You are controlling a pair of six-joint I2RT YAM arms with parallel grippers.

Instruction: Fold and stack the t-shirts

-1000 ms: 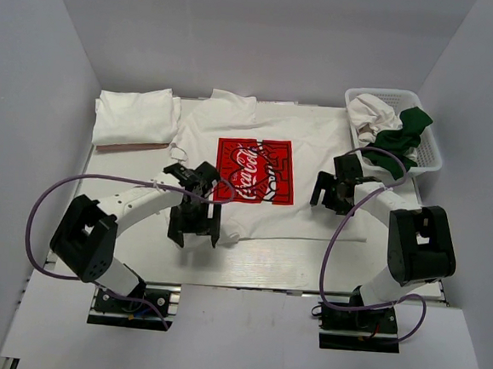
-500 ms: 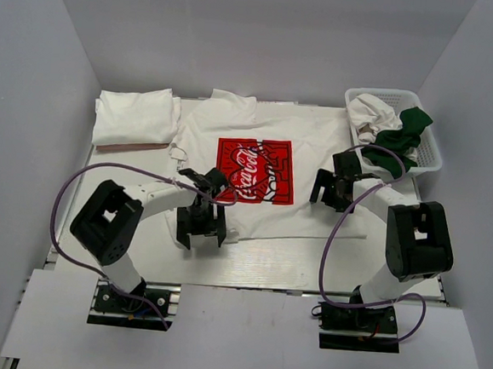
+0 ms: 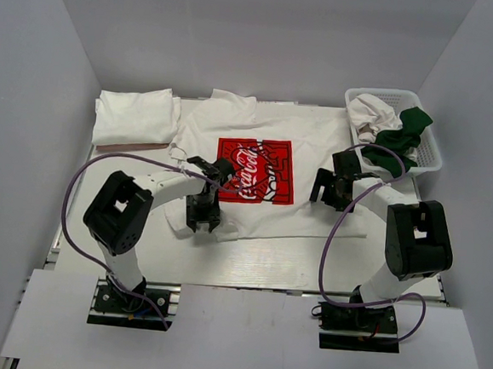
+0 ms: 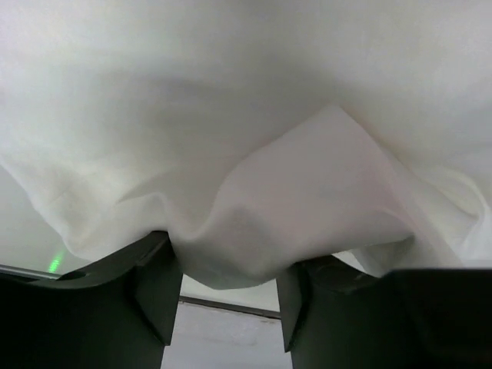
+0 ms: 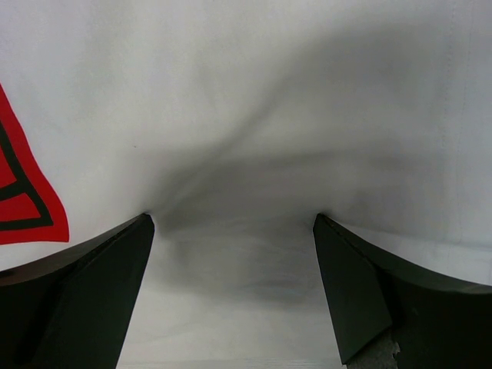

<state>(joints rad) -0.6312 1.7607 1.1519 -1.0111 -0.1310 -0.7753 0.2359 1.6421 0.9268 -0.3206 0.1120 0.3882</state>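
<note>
1. As judged from the flat, print-up spread of the Coca-Cola t-shirt (image 3: 258,143) across the middle of the table (image 3: 274,268): first fold in hand, not yet made.
2. Left gripper (image 3: 203,219) down at the shirt's near left hem. Jaws part-way in, fingers (image 4: 157,284) on either side of a sagging fold of white cloth. Cannot tell whether pinched fast or merely straddled.
3. Right gripper (image 3: 329,195) down on the shirt's right side, just right of the red print. Jaws wide, fingers (image 5: 84,292) set against plain white cloth, holding nothing.
4. Elsewhere: folded white t-shirts (image 3: 136,116) piled at the far left; a white t-shirt (image 3: 373,113) and a dark green t-shirt (image 3: 404,133) heaped in the lattice basket (image 3: 432,156) at the far right, waiting their turn.
5. Next, by judgement: finish closing the left jaws on the hem, then pinch cloth on the right as well. After that, lift both sides evenly and lay the near part over towards the far edge.
6. Calls for a firm hold on soft, slippery cloth and level travel of both arms; otherwise likely a skewed or bunched fold.
</note>
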